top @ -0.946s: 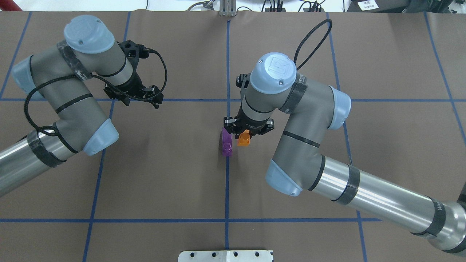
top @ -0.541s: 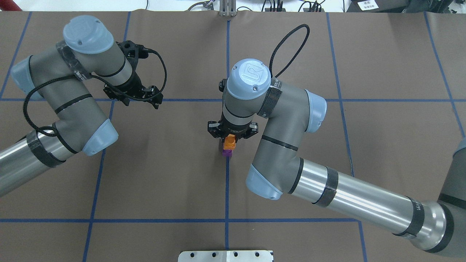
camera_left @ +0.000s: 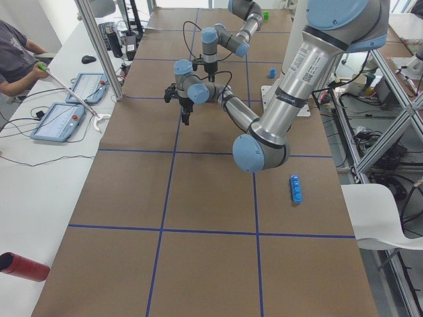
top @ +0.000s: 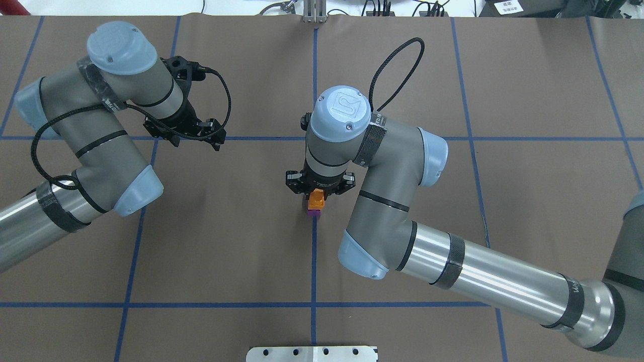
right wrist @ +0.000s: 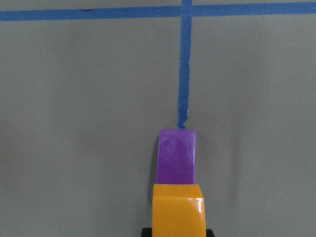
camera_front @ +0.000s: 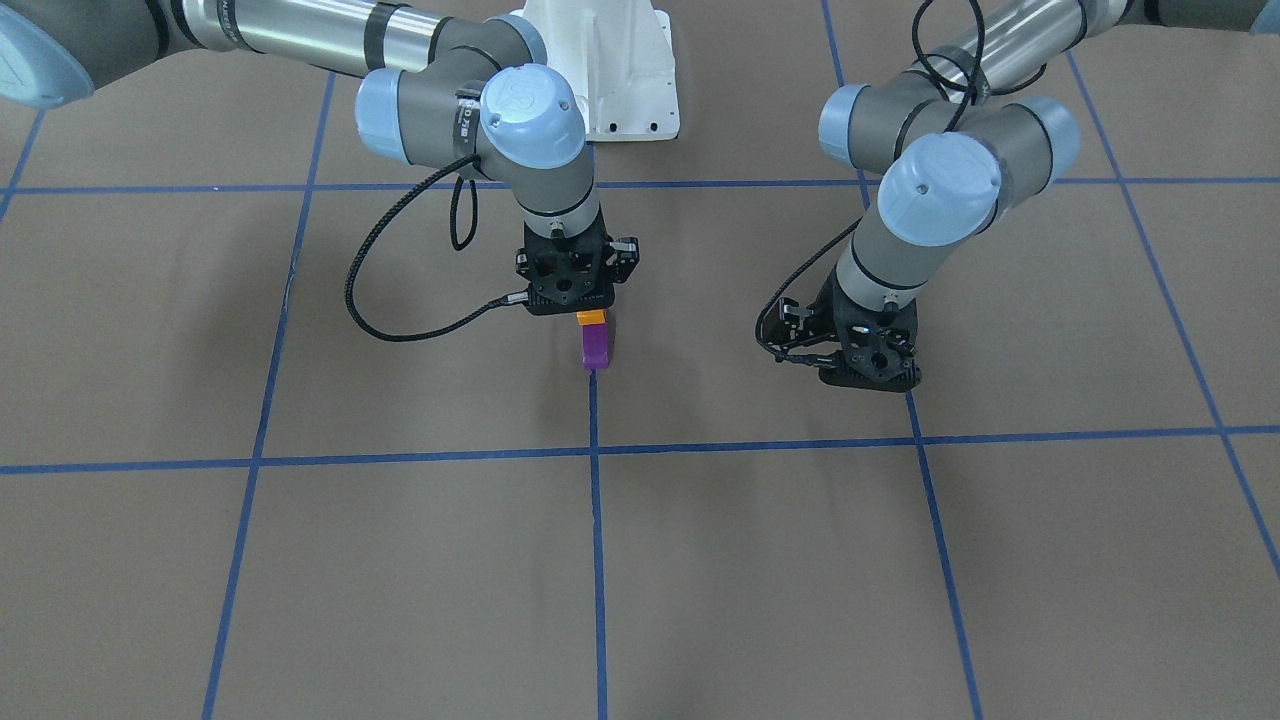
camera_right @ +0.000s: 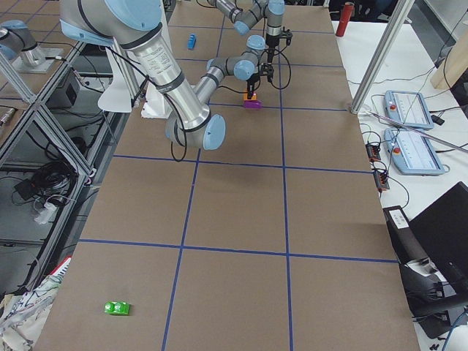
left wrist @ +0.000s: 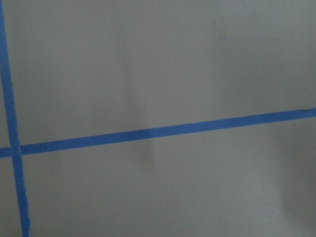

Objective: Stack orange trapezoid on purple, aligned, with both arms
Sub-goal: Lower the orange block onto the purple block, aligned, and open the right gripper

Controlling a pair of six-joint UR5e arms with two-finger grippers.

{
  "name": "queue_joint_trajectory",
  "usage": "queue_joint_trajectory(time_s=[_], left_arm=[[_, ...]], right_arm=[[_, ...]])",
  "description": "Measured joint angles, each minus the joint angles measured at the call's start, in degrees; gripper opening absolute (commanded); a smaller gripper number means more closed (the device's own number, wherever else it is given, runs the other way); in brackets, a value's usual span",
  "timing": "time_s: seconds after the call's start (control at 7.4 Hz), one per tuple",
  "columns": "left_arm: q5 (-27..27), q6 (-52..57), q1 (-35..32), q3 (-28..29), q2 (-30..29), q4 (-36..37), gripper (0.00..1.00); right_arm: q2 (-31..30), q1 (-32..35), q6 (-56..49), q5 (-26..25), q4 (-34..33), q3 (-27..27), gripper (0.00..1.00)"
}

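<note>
Placing step: we judge the work to stand at set-down, with the orange trapezoid [top: 317, 199] carried over the purple [top: 314, 212] and the press-fit not yet confirmed.
Orange trapezoid: clamped between the fingers of the right gripper [camera_front: 590, 310]; in the right wrist view it fills the lower centre, with the purple's top showing just beyond it.
Purple: resting on the table [top: 226, 251] at the end of a blue tape line [right wrist: 185, 74], near the middle of the grid; from overhead the orange piece covers most of it.
Contact: in the front view the two pieces read as one column, orange on top; we cannot tell whether the stud is seated or a thin gap separates them.
Alignment: the side edges look close to flush in the wrist view; we judge any offset to be slight.
Next move: we expect a short, straight push down until the pieces lock, then a release of the fingers and a vertical retreat, so that the stack is not dragged.
Right arm [top: 453, 266]: reaching in from the right, elbow bent, wrist pointing straight down over the stack.
Left arm [top: 100, 146]: folded, well apart from the stack; its wrist camera shows only table and tape.
Left gripper [camera_front: 865, 365]: carrying nothing that we can see; its fingers are spread.
Risk: the purple stands unbraced, so an off-centre push may tip or slide it.
</note>
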Motion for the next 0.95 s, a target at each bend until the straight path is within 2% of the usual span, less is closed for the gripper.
queue_joint_trajectory(time_s=[0.95], left_arm=[[0.00, -0.23, -0.02, -0.29, 0.07, 0.00, 1.00]], right_arm=[[0.18, -0.72, -0.45, -0.29, 0.16, -1.33, 0.00]])
